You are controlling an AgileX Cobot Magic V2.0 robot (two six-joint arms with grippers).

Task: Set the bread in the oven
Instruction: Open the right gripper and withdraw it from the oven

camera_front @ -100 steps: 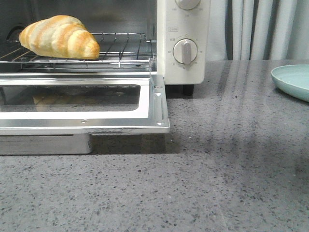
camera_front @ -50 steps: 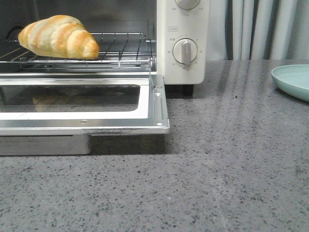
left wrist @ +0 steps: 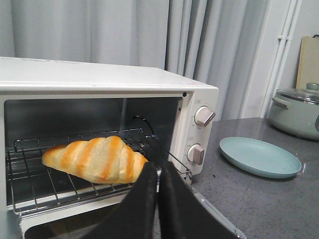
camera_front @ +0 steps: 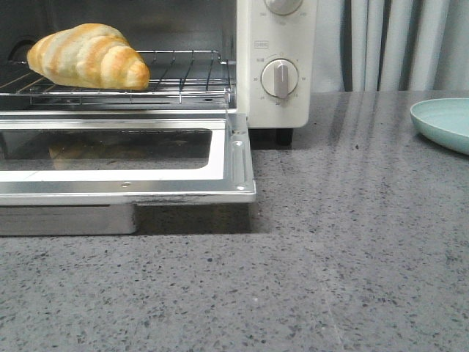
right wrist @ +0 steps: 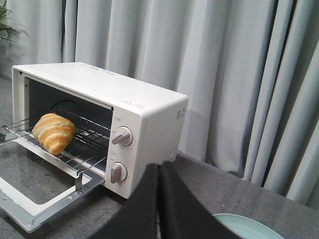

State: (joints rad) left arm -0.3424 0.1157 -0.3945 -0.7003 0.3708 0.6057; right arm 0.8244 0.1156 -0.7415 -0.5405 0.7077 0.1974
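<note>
The bread (camera_front: pixel 88 56) lies on the wire rack (camera_front: pixel 187 73) inside the cream-white oven (camera_front: pixel 277 66), whose glass door (camera_front: pixel 124 158) hangs open and flat. It also shows in the left wrist view (left wrist: pixel 94 158) and the right wrist view (right wrist: pixel 54 132). My left gripper (left wrist: pixel 158 167) is shut and empty, held clear of the oven, in front of its open mouth. My right gripper (right wrist: pixel 159 167) is shut and empty, off to the knob side of the oven (right wrist: pixel 149 134). Neither gripper shows in the front view.
A pale teal plate (camera_front: pixel 443 123) sits on the grey speckled counter to the right of the oven, also in the left wrist view (left wrist: pixel 259 157). A grey-green lidded pot (left wrist: pixel 297 110) stands beyond it. Curtains hang behind.
The bread and oven stand as before; the front view has shifted by a few pixels only.
</note>
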